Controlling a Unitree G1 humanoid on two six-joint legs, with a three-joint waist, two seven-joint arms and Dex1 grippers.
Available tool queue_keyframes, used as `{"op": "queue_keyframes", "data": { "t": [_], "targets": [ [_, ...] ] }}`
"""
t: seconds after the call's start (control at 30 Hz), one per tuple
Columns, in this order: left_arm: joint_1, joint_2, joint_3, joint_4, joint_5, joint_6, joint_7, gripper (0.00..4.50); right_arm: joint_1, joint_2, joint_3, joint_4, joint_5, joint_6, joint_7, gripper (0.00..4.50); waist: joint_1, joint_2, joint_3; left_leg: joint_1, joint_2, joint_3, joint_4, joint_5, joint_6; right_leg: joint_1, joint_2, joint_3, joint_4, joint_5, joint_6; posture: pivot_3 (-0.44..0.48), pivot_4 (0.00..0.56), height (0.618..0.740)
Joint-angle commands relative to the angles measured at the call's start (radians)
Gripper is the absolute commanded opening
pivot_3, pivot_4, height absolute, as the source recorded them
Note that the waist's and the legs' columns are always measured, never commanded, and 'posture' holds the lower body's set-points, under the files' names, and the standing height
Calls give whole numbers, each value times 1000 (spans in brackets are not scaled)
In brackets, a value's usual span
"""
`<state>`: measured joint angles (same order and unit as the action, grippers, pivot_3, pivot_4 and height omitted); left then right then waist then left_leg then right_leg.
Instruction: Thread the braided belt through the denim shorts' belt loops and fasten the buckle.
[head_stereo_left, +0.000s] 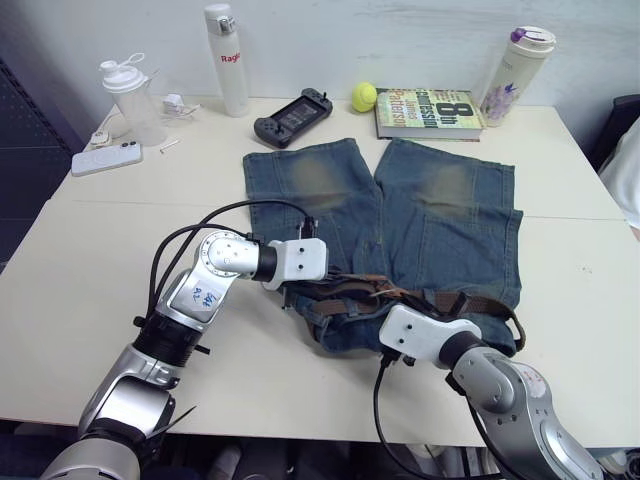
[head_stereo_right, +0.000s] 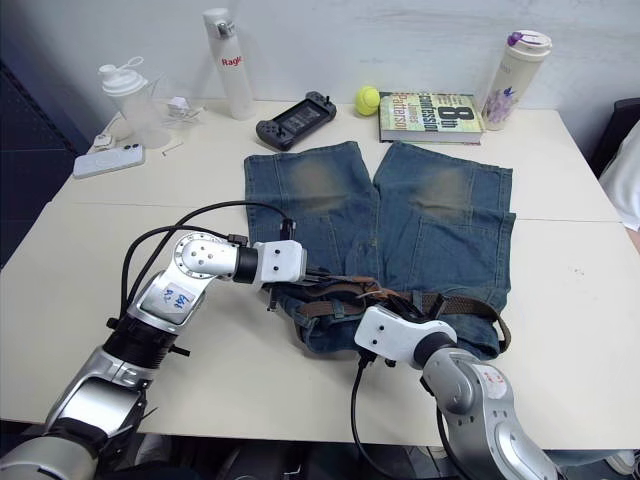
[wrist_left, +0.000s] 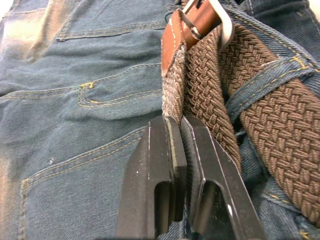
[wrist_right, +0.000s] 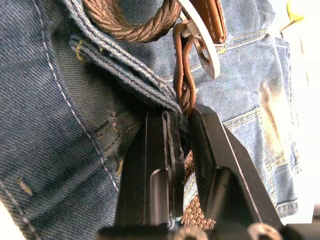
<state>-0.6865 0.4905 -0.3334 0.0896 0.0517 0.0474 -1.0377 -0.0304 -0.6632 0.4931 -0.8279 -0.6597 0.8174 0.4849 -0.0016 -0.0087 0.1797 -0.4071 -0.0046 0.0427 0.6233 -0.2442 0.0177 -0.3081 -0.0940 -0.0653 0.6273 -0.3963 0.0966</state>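
The denim shorts (head_stereo_left: 440, 220) lie flat on the white table, legs pointing away and waistband toward me. The braided belt (head_stereo_left: 470, 300) runs along the waistband and passes under a belt loop (wrist_left: 270, 75). Its silver buckle (wrist_left: 222, 22) sits on a tan leather end near the waistband's middle. My left gripper (wrist_left: 175, 122) is shut on a folded stretch of the braided strap just below the buckle. From the other side, my right gripper (wrist_right: 182, 117) is shut on the denim edge of the waistband, with the buckle (wrist_right: 202, 45) just beyond its fingertips.
Along the far edge stand a white bottle (head_stereo_left: 227, 60), a game controller (head_stereo_left: 292, 117), a tennis ball (head_stereo_left: 364, 96), a book (head_stereo_left: 428, 113) and a tumbler (head_stereo_left: 518, 75). A shaker cup (head_stereo_left: 133, 100) and a phone (head_stereo_left: 106, 158) lie far left.
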Motion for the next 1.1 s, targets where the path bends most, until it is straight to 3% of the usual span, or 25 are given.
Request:
{"op": "queue_keyframes", "data": {
  "t": [0.03,0.27,0.67,1.1],
  "targets": [
    [-34,20,-5,-30,1,-49,-34,0,-9,9,-24,-17,-26,-40,21,32,0,0,0,0,0,0,0,0,0,0,0,0,0,0,0,0,150,740],
    [-77,48,13,-7,-27,-72,-100,0,-2,15,-33,-1,-68,-68,58,32,0,0,0,0,0,0,0,0,0,0,0,0,0,0,0,0,150,740],
    [-120,27,-11,45,26,-126,-81,0,-40,-9,-20,38,-134,-245,156,32,0,0,0,0,0,0,1,0,0,0,0,0,0,0,0,0,150,740],
    [-198,74,-12,159,-11,-284,-256,0,-15,43,-77,83,-171,-296,195,32,0,0,0,0,0,0,1,0,0,0,1,0,1,0,0,0,150,740]
  ]
}}
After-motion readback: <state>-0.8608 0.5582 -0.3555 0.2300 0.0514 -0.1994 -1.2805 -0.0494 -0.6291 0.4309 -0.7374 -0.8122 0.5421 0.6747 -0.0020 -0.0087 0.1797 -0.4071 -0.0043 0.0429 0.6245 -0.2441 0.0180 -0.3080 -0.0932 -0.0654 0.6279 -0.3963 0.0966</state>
